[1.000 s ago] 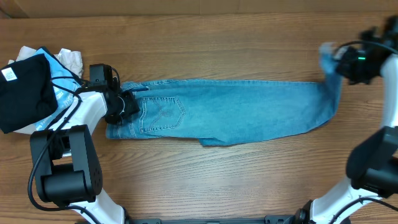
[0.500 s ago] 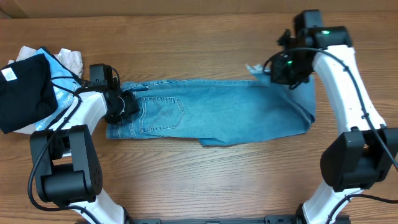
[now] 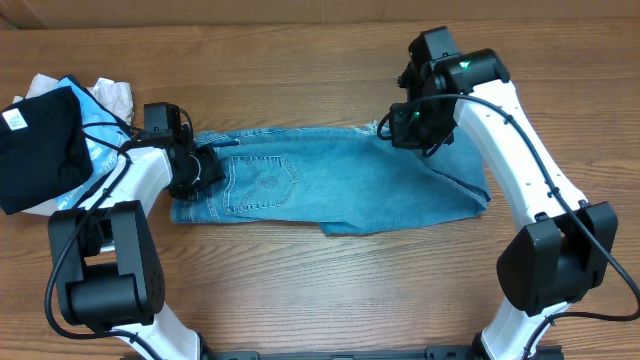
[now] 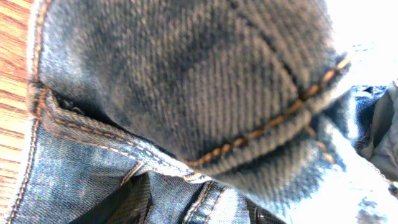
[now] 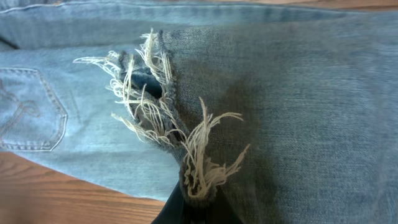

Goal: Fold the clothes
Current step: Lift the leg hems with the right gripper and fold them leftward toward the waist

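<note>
— Where do the jeans lie now?

— Stretched along the table, waistband at my left. My right gripper is pinched tight on the frayed hem. A second ago it hung by the table's far right edge; now it has carried that hem leftward over the legs to about the middle, and the fold sits at the right end.

— And your left side?

— My left gripper has not shifted from the waistband. Its camera shows only bunched denim, so I cannot tell whether the jaws grip. The black garment beside it lies as before.
</note>
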